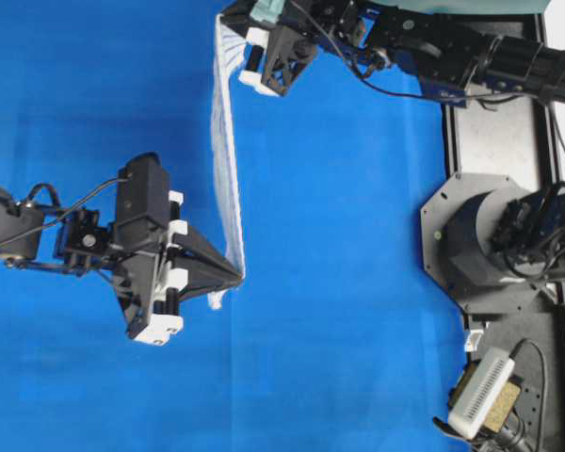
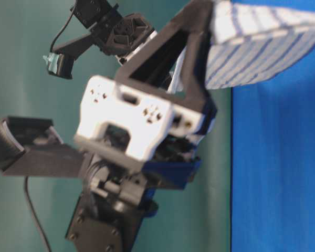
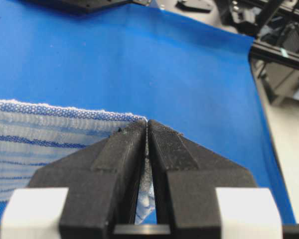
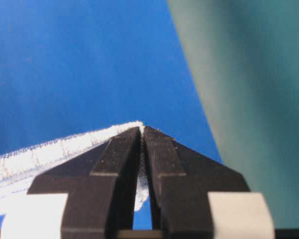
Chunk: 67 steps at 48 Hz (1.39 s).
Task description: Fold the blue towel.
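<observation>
The blue towel (image 1: 225,169), white with thin blue stripes, hangs lifted above the table and stretched between both grippers, so from overhead it shows edge-on as a narrow strip. My left gripper (image 1: 237,276) is shut on its near corner, and the striped cloth (image 3: 50,134) runs left from the shut tips (image 3: 147,122). My right gripper (image 1: 226,17) is shut on the far corner at the top edge, where the white hem (image 4: 50,152) runs left from the tips (image 4: 142,128). The table-level view shows striped cloth (image 2: 262,47) held high by a gripper close to the camera.
The plain blue table covering (image 1: 358,235) lies under everything. The right arm's base (image 1: 499,235) and a white device (image 1: 480,391) stand on the dark strip at the right edge. A green wall (image 4: 249,74) lies beyond the table's far side.
</observation>
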Each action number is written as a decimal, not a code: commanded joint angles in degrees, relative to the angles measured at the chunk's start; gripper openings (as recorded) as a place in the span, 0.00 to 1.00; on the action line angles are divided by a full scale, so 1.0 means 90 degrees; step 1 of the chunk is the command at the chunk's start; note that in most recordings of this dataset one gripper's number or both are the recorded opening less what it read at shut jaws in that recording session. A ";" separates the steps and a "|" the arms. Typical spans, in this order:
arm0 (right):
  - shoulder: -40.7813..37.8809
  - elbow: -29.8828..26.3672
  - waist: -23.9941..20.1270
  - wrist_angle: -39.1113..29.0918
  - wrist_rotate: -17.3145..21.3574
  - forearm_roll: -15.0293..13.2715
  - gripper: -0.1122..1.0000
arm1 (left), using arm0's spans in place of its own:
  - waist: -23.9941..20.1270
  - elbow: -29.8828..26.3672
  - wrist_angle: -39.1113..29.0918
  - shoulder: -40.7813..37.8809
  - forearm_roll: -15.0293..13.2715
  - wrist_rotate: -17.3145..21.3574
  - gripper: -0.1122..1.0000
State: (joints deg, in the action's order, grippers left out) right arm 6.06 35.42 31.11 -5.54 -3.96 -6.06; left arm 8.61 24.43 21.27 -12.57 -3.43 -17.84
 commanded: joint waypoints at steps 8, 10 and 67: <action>-0.0068 -0.0215 0.0107 0.0068 -0.0020 -0.0127 0.26 | 0.0059 0.0029 0.0068 0.0098 0.0010 -0.0078 0.14; -0.0195 -0.0293 0.0117 0.0059 -0.0020 -0.0137 0.26 | 0.0068 0.0098 0.0078 0.0117 -0.0010 -0.0107 0.14; -0.2646 -0.1826 -0.0361 0.0352 0.0020 -0.0137 0.28 | 0.0098 0.2256 0.1240 0.0479 -0.1387 -0.0400 0.18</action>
State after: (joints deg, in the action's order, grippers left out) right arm -18.37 20.30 27.95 -3.52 -3.87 -7.21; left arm 9.67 45.18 31.99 -8.70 -15.21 -21.53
